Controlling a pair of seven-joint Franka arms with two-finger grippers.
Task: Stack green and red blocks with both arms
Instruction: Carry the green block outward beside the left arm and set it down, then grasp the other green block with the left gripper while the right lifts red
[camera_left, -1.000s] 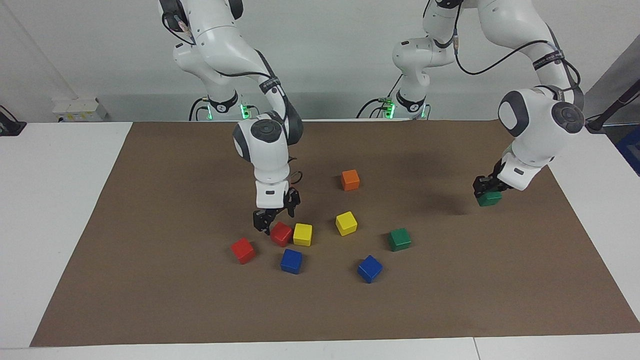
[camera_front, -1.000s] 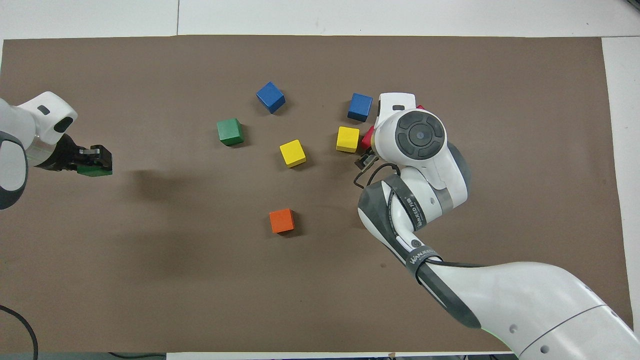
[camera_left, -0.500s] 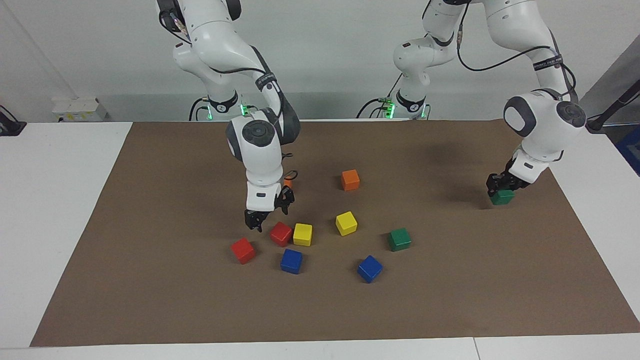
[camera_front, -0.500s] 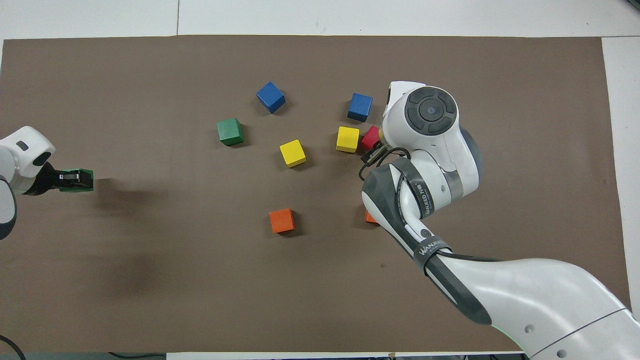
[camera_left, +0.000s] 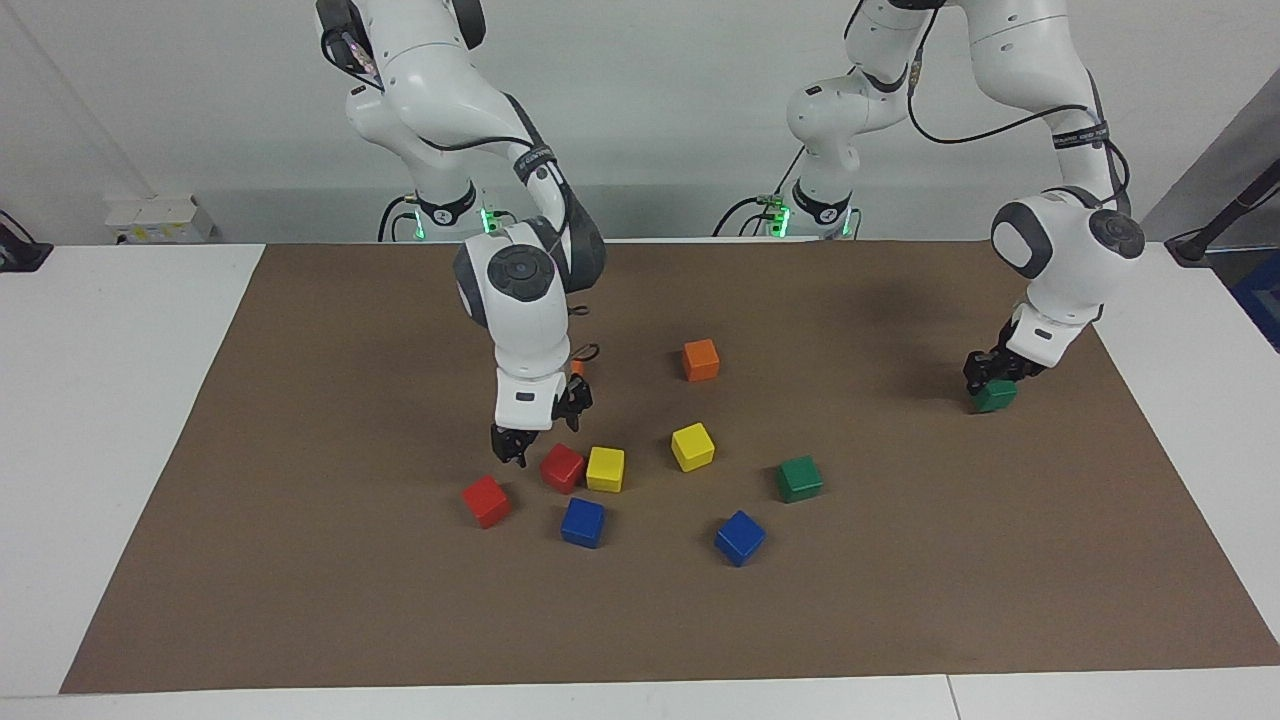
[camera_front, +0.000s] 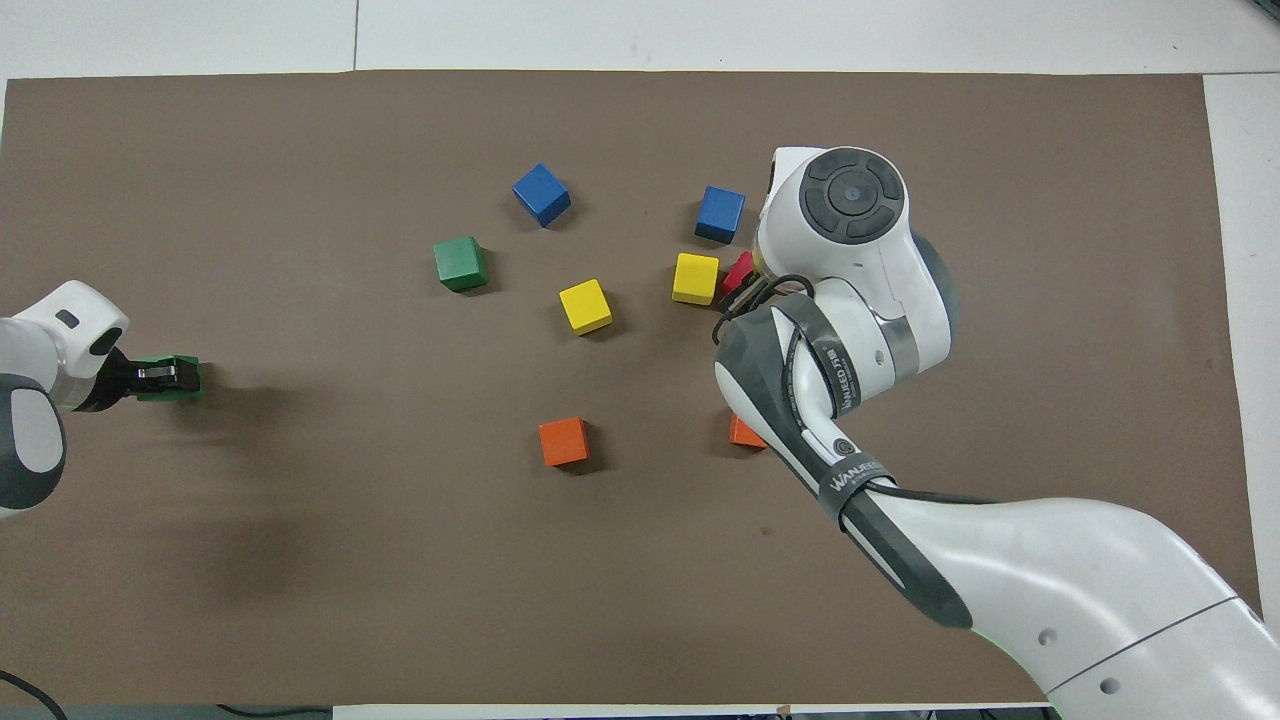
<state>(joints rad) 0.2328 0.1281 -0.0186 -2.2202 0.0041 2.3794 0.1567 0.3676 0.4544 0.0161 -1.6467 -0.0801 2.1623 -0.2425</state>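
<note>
My left gripper (camera_left: 990, 372) is shut on a green block (camera_left: 994, 397) and holds it low, at or just above the mat, near the left arm's end; both show in the overhead view (camera_front: 165, 375), the block (camera_front: 172, 380) partly covered. A second green block (camera_left: 799, 478) (camera_front: 460, 263) lies on the mat. One red block (camera_left: 562, 467) touches a yellow block (camera_left: 605, 469); in the overhead view only its corner (camera_front: 740, 272) shows. Another red block (camera_left: 486, 500) lies farther out, hidden in the overhead view. My right gripper (camera_left: 509, 446) hangs just beside the first red block, holding nothing.
On the brown mat (camera_left: 300, 420) lie a second yellow block (camera_left: 692, 446), two blue blocks (camera_left: 582, 522) (camera_left: 740, 537) and an orange block (camera_left: 700, 359). Another orange block (camera_front: 745, 432) is partly hidden under my right arm.
My left gripper has moved toward the left arm's end and lowered with the green block. My right gripper has barely moved and still hangs beside the red block.
</note>
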